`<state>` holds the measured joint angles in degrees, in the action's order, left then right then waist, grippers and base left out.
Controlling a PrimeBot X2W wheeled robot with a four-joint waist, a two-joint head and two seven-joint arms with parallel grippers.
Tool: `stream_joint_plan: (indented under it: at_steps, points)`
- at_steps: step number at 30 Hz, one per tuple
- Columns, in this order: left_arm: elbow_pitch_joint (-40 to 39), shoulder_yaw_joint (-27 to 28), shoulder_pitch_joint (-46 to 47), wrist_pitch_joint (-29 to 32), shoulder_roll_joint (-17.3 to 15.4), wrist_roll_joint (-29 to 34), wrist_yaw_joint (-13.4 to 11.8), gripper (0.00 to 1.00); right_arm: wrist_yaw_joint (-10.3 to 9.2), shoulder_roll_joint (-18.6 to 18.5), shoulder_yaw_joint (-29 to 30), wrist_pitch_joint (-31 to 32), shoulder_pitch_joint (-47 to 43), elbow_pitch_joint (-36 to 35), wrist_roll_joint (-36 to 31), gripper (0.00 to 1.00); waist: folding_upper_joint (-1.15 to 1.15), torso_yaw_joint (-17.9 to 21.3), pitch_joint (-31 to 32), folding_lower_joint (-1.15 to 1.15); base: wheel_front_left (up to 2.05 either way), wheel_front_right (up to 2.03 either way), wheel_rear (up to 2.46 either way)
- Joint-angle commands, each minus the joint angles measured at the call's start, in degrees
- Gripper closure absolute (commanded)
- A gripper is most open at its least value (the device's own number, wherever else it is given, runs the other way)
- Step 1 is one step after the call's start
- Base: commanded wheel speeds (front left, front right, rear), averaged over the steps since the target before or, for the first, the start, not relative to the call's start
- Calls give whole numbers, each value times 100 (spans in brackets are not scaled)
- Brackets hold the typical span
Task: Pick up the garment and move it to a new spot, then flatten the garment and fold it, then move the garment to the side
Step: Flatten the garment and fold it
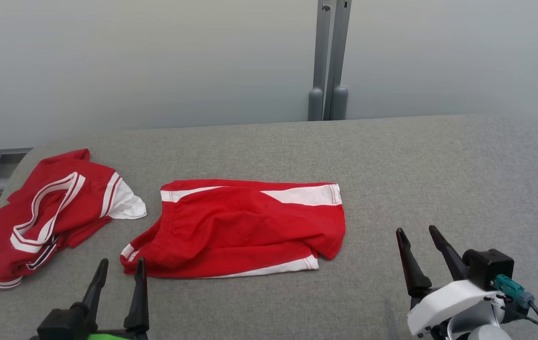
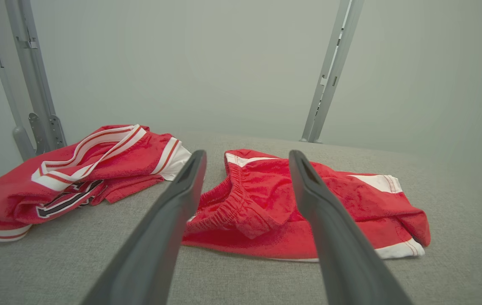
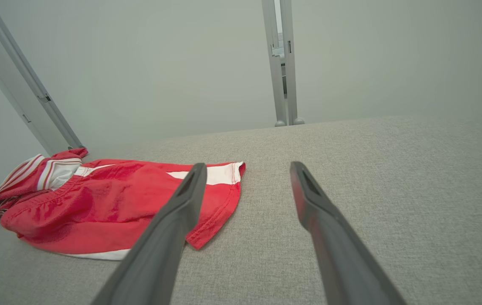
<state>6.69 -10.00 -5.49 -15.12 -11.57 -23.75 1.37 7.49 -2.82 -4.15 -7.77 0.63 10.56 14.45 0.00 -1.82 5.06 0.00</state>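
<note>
Shorts (image 1: 250,226) are lying centre-frame, rumpled; left gripper (image 1: 122,260) and right gripper (image 1: 416,230) are hovering below, fingers (image 1: 138,295) wide, ready to grasp.

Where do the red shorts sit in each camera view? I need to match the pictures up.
Head view: the red shorts lie in the centre, slightly left.
Left wrist view: the red shorts are in the centre, in the lower half.
Right wrist view: the red shorts are at the lower left.
Shared landmark: the striped jersey, left of the shorts in all three.
</note>
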Motion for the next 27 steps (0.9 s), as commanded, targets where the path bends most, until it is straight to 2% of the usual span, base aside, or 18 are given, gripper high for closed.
stream_joint_plan:
  at_steps: [1, 13, 27]
  points:
    - [62, 35, -154, -3, 4, 110, 47, 0, 0, -13, 20, -38, -119, 15, -59, 0, 0, -90, 100, 0, 0, 0, 0]
    - [386, 131, -570, -4, -49, 400, 270, 0, 0, -13, 195, 61, -563, 116, -282, 0, 0, -207, 231, 0, 0, 0, 0]
    - [448, 258, -513, -4, 40, 518, 356, 0, 0, -12, 193, 91, -540, 15, -294, 0, 0, -197, 136, 0, 0, 0, 0]
